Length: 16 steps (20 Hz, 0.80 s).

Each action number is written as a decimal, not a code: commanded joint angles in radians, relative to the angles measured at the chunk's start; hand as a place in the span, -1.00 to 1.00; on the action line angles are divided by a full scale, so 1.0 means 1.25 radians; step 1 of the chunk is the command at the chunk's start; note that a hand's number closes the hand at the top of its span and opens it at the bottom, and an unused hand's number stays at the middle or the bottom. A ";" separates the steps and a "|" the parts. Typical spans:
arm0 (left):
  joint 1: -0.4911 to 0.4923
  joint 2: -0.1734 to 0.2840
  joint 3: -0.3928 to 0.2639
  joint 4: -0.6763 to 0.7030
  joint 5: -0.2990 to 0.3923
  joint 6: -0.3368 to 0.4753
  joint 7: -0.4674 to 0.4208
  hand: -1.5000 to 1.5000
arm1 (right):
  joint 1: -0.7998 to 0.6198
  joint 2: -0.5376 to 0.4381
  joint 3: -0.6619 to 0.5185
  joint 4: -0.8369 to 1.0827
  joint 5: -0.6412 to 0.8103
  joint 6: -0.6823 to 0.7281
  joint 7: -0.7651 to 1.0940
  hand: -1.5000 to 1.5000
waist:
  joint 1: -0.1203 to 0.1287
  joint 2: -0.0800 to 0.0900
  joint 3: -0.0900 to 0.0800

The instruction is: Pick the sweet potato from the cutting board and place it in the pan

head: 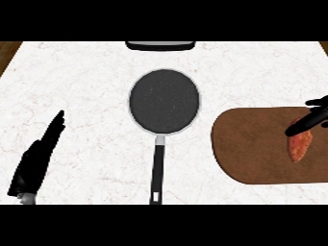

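While right hand (324, 111) is cut off at frame edge, fingers spread open over sweet potato (298, 145) top | potato orange, tapered, on cutting board (258, 149) | left hand (40, 158) flat, fingers together.

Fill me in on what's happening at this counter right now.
The robot's right hand is at the top end of the sweet potato, which lies on the brown cutting board at the right; its fingers reach down to it, but a closed grasp isn't visible. The pan sits mid-counter with nothing in it, handle pointing toward the robot. The left hand rests open at the lower left. A dark object sits at the far edge.
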 commanded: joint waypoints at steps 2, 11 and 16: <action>0.021 -0.021 0.009 -0.007 -0.008 -0.003 -0.011 0.00 | 0.034 0.024 0.005 -0.002 0.010 0.018 0.077 -1.00 | -0.003 -0.001 0.000; 0.044 -0.025 0.035 -0.024 -0.030 -0.028 -0.012 0.00 | 0.044 0.069 -0.002 0.010 0.062 -0.018 0.060 -1.00 | -0.003 -0.001 0.000; 0.039 -0.034 0.055 -0.068 -0.030 -0.054 0.040 0.00 | 0.033 0.102 -0.035 0.039 0.122 -0.050 -0.012 1.00 | 0.000 0.000 0.000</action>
